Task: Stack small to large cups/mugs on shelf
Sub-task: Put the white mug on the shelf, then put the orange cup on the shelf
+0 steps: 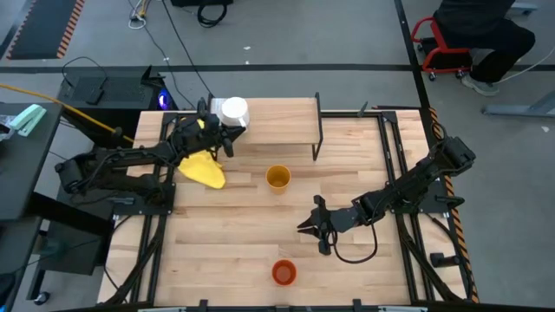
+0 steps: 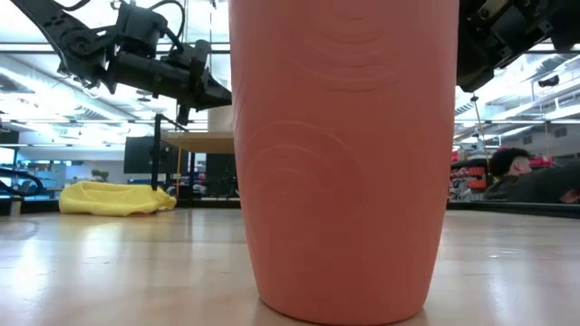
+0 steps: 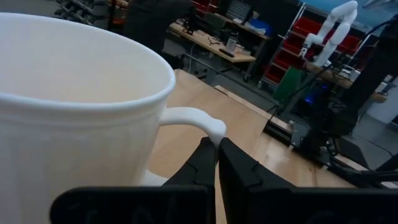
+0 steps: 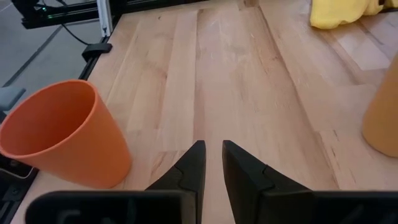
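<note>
The white mug (image 1: 234,111) (image 3: 81,106) is at the left end of the shelf (image 1: 282,123), upright, with my left gripper (image 1: 227,130) (image 3: 217,142) shut on its handle. The yellow-orange cup (image 1: 277,178) (image 4: 382,121) stands upright on the table in front of the shelf. Near the table's front edge stands the orange-red cup (image 1: 284,272) (image 4: 65,134), which fills the low view (image 2: 344,154). My right gripper (image 1: 312,227) (image 4: 213,160) hovers between these two cups, its fingers slightly apart and empty. My left gripper pinches the mug's handle (image 3: 208,124) at its outer curve between the tips of its two fingers. The fingers come in about level from the table's left and near side. The mug stays upright over the shelf's plank; whether its base rests there I cannot tell.
A crumpled yellow cloth (image 1: 204,169) (image 4: 345,12) lies on the table left of the yellow-orange cup, under my left arm. The shelf's black legs (image 1: 317,130) stand at both its ends. Bare wood lies between the two cups. A person sits beyond the table's far right (image 2: 521,177).
</note>
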